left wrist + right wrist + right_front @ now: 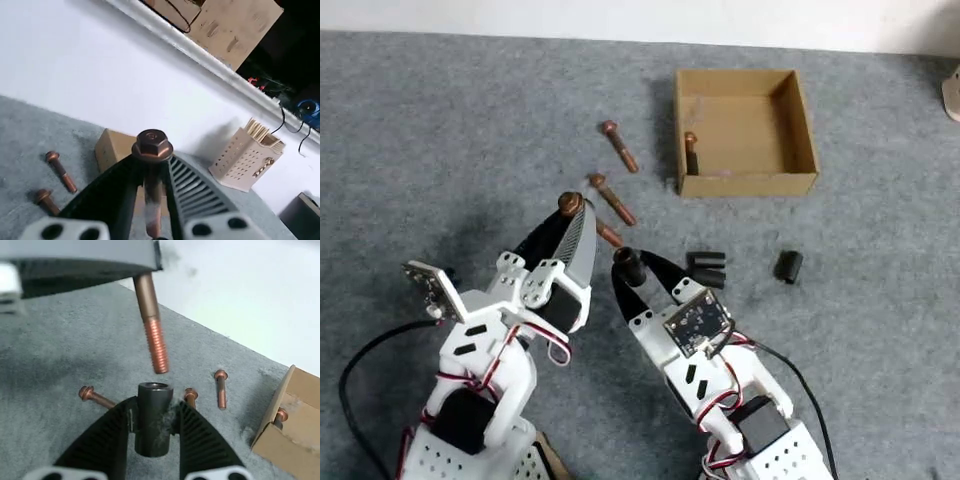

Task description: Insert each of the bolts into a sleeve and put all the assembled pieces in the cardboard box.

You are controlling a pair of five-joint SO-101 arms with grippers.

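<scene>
High view first: grey felt (440,130) covers the table, with a strip of white wall (620,15) along the far edge. The cardboard box (745,184) sits at the far side, and one assembled piece (691,152) leans in a corner of it. I see the left gripper (572,212) clamped on a bolt (570,204), head up. Close beside it, the right gripper (635,268) is closed around a sleeve (628,266). Two loose bolts (620,146) lie between the arms and the box. Three loose sleeves (706,260) lie to the right — two together, one apart.

Left wrist view: the fingers pinch the bolt's shank just under its hex head, and the shank's lower end blurs out. Beyond the box I get white wall, a perforated holder (245,160) of wooden sticks, and cables (295,135) in a dark corner I cannot make out.

Right wrist view: the sleeve stands upright between the fingers, bore open. The bolt's threaded tip hangs just above it — apart, slightly tilted. The left gripper and the box are both cut off by the frame.
</scene>
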